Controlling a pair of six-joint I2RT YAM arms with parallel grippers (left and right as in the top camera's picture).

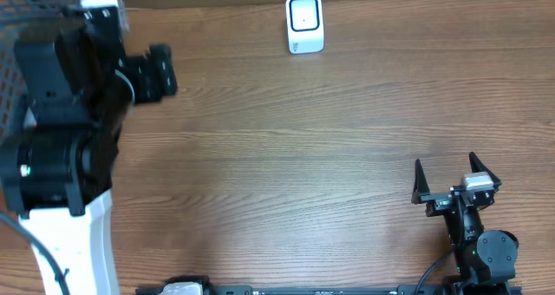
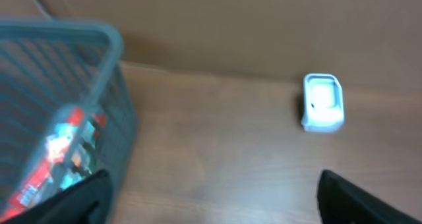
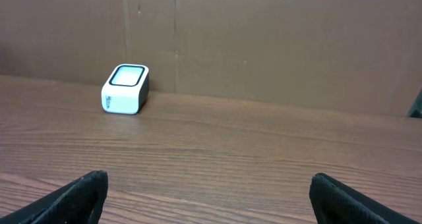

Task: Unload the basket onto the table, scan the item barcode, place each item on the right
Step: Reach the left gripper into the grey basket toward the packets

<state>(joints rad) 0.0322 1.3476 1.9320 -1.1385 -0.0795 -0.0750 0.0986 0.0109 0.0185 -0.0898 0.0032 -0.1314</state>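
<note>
Logged left tool and right tool both spread, nothing gripped; item down in basket, scanner at far edge of tabletop.

Nearest, right wrist view: caught only two dark fingertips at the bottom corners, wide apart over bare wood, rest cut off by the frame. Left wrist view blurred: same again, tips clipped at the bottom edge, one overlapping the basket's blue-grey barred wall; could not tell whether touching. Through the bars, made out red-and-white packaging only; could not tell shape, count or any barcode. From overhead, found most of the basket hidden under the left arm at the top left corner. Farthest: placed the white scanner, dark-rimmed window on top, near the brown back board, well apart from both tools.
</note>
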